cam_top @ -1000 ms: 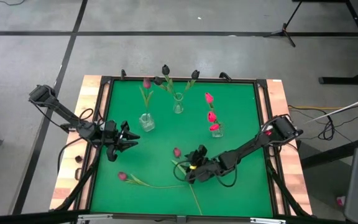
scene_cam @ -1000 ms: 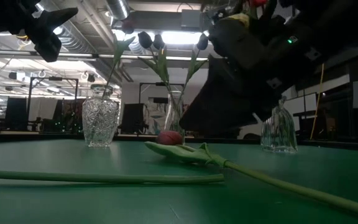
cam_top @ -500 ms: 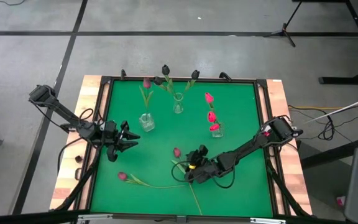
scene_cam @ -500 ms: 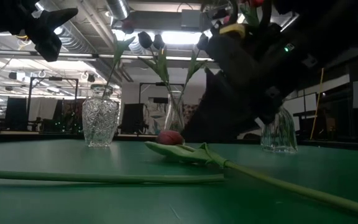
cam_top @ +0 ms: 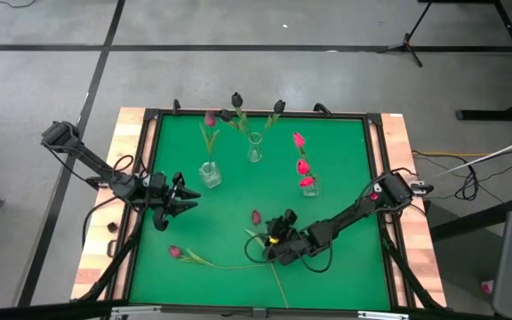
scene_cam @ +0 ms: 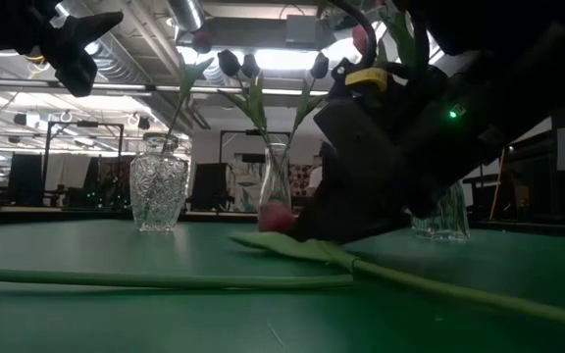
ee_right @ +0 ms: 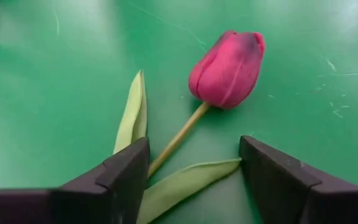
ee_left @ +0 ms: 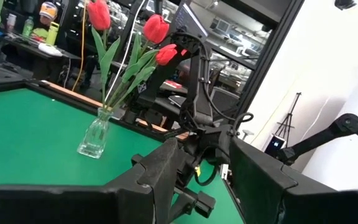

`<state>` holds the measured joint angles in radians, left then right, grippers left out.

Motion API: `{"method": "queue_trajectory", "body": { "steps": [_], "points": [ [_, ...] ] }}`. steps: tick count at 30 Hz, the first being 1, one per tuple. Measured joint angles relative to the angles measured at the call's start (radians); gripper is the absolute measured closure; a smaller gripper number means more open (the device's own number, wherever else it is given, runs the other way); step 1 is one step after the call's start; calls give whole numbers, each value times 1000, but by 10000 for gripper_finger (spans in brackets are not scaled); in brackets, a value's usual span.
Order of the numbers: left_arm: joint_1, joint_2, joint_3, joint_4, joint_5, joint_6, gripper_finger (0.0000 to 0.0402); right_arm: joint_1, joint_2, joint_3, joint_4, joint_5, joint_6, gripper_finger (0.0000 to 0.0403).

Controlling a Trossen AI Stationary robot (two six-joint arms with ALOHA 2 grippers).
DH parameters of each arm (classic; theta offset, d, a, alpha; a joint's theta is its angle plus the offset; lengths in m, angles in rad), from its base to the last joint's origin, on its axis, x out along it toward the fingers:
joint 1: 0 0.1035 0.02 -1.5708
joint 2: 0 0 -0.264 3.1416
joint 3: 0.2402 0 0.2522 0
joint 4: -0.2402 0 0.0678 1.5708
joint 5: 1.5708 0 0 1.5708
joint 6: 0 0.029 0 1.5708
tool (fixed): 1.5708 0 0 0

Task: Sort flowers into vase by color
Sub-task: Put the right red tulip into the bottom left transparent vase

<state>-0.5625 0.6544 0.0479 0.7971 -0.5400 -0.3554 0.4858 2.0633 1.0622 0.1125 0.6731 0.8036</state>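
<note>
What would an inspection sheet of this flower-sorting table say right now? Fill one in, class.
Surface: green mat in a wooden frame.
Job's things: three glass vases; left vase holds one magenta tulip, middle vase near-black ones, right vase three bright pink-red ones. Two magenta tulips lie flat: one before the right claw, another near the front left.
Clutter: nothing seen.
Grippers: right claw open, low, straddling the tulip's stem; left claw waits open above the mat's left side.
Cables: cable on the floor at right.
Surroundings: concrete floor, tripod.

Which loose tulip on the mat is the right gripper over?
The magenta tulip near the table's middle: the right gripper straddles its stem with open fingers. The other loose tulip lies farther toward the left arm.
</note>
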Motion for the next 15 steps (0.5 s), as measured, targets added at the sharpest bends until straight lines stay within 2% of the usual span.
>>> {"method": "queue_trajectory", "body": {
  "steps": [3, 13, 15],
  "points": [
    [0, 0, 0, 0, -17, -4, 258, 0, 1, 0, 4, 7, -2, 192],
    [0, 0, 0, 0, -54, -4, 258, -4, 1, 0, 6, -24, 43, 371],
    [0, 0, 0, 0, -54, -4, 258, -7, 1, 0, 6, -21, 55, 393]
  ]
}}
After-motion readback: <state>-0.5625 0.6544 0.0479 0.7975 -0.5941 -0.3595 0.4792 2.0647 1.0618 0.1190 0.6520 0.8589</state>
